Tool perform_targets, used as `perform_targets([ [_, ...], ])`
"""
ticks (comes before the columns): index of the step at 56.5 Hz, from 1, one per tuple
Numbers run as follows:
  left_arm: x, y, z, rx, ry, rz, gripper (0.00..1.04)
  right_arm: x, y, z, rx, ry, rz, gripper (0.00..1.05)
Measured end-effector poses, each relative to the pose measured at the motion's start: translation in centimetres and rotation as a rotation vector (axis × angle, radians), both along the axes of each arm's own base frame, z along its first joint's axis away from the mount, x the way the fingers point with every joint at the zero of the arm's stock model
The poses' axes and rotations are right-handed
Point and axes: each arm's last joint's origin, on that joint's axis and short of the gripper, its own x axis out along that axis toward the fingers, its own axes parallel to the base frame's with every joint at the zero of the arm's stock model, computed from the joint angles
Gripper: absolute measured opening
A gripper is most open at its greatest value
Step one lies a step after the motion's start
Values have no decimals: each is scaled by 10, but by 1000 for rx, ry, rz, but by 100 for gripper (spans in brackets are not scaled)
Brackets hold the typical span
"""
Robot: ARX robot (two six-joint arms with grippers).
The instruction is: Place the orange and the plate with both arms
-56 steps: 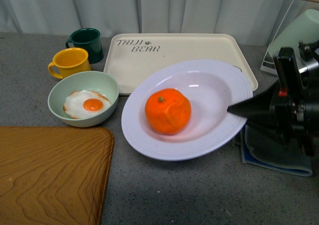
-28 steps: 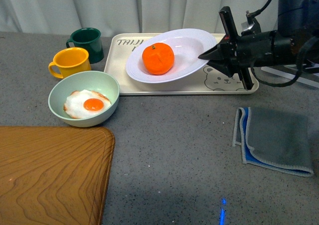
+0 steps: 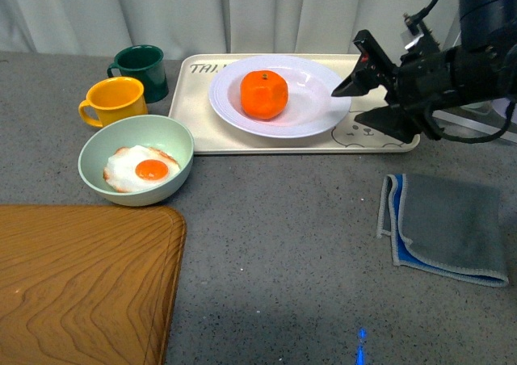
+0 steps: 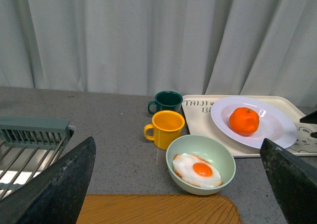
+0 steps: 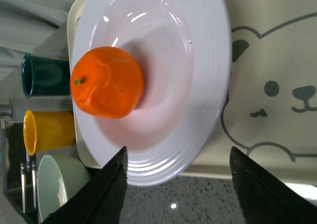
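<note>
right gripper (image 3: 346, 111) gapes empty beside glossy white ridged plate (image 3: 308, 127) holding bright orange fruit (image 3: 264, 94), on beige tray (image 3: 198, 131); placement looks done.

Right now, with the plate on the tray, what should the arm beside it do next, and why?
Probably draw the right gripper back, clear of the plate. Its jaws are open, and the plate, with the orange in it, already rests on the tray.

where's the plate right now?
Front view: the plate sits on the bear tray at the back, right of the green mug, holding the orange; the open right gripper is by its right rim.
</note>
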Motion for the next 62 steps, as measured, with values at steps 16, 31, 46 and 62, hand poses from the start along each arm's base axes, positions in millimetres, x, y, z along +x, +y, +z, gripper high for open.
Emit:
perform_targets([
  [16,0,0,0,0,0,0,98,-58,-9,53,-165,-157,31,95],
  [31,0,0,0,0,0,2,98,-136,-33,81,-660,-881,-367,54],
  [46,0,0,0,0,0,0,98,-192,-52,79,-709,-897,-354,7],
  [62,0,0,0,0,0,0,98,-236,-64,80,-712,-900,-348,1],
])
